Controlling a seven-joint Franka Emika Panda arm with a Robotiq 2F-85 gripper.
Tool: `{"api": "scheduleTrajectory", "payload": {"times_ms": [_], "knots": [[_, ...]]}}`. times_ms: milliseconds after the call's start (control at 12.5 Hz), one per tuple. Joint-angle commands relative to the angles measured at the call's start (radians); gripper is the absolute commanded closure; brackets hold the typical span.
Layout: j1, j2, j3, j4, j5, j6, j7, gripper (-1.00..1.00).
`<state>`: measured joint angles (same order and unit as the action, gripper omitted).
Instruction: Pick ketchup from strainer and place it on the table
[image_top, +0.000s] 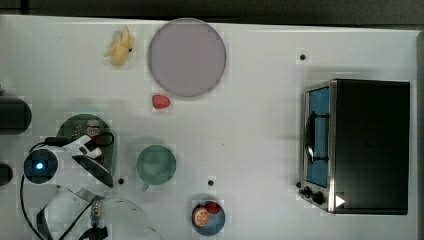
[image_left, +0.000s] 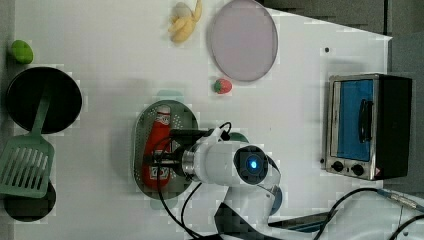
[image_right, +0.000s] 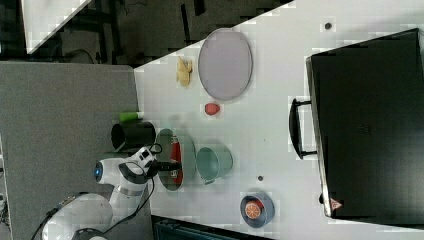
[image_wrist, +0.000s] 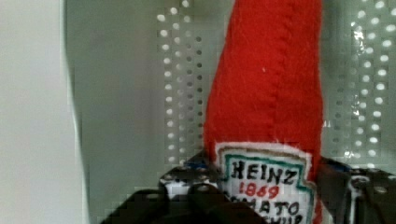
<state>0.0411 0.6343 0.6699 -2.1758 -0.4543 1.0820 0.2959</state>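
Ketchup (image_wrist: 264, 102): red felt bottle, lying lengthwise inside the strainer (image_wrist: 121, 93), label toward the tool.
Tool (image_wrist: 261, 186): fingers on either side of the bottle's labelled body; whether they clench it, I cannot tell.
Strainer place: near one edge of the surface (image_top: 260, 130), beside the green cup (image_top: 156, 164).

Ketchup (image_wrist: 264, 88): red felt, matt, stitched seam, cloth label. Strainer (image_wrist: 140, 93): smooth perforated plastic. Toaster oven (image_left: 367, 125): brushed metal. Counter (image_top: 260, 130): smooth, matt white.
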Motion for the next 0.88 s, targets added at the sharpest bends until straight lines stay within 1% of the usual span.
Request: {"api": "scheduleTrajectory", "payload": {"times_ms": [80,240,480,720,880], "knots": [[-0.003,-0.083,0.045,0.0,0.006,-0.002,0.071,-0.21],[-0.047,-0.163,0.107,-0.009,0.074,-0.019,0.071,-0.21],[-0.126,-0.296,0.197,0.009,0.243,-0.078,0.066,-0.21],[-0.188,-0.407,0.237,0.066,0.386,-0.251,-0.001,-0.21],[-0.228,-0.455,0.232,0.123,0.473,-0.393,-0.126,-0.21]]}}
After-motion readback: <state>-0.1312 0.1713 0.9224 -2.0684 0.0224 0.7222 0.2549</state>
